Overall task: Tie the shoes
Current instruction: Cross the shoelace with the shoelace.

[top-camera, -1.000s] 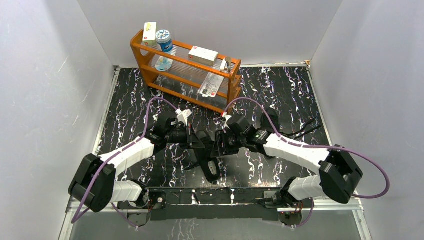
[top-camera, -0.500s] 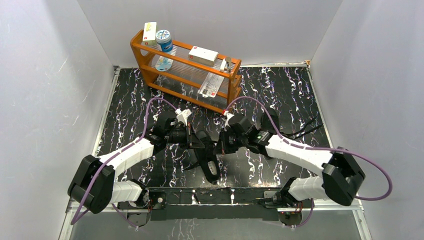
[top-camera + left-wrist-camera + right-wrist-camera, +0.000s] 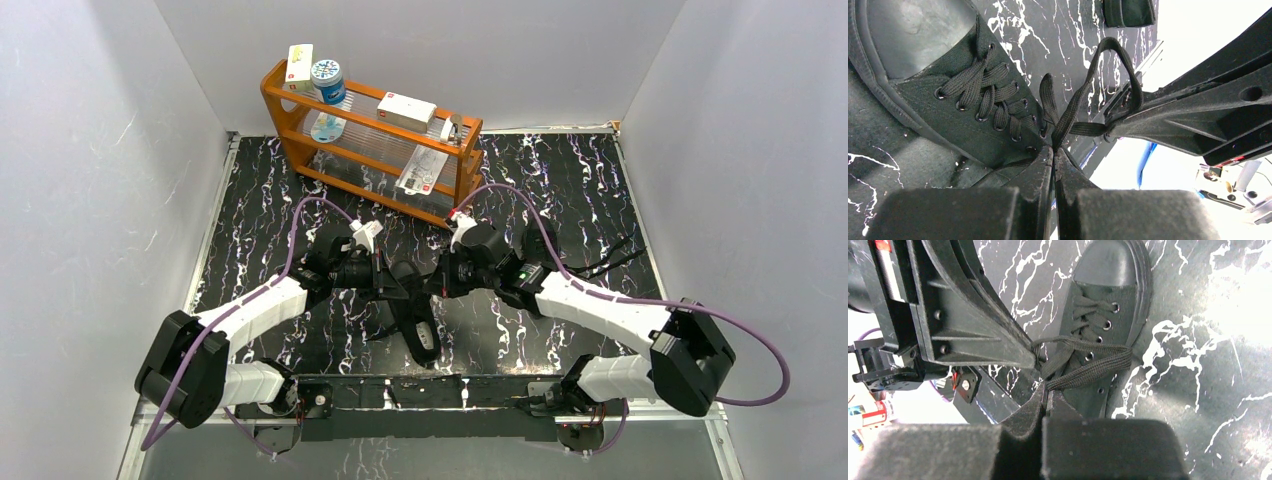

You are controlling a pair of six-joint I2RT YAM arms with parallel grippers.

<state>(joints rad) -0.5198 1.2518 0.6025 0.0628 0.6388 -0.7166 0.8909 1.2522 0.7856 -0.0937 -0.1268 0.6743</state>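
Centrally, the shoe is laid with its long axis near-to-far, just under the left gripper and right gripper, equally close to both. Each is clamped shut on a lace strand over its far half. Crossed strands are shown only by the wrist views; overhead they are hidden.

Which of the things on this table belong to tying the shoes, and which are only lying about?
For the job: black shoe, its laces, left gripper and right gripper, both shut on the laces.
Lying about: wooden rack, blue tin, white box.
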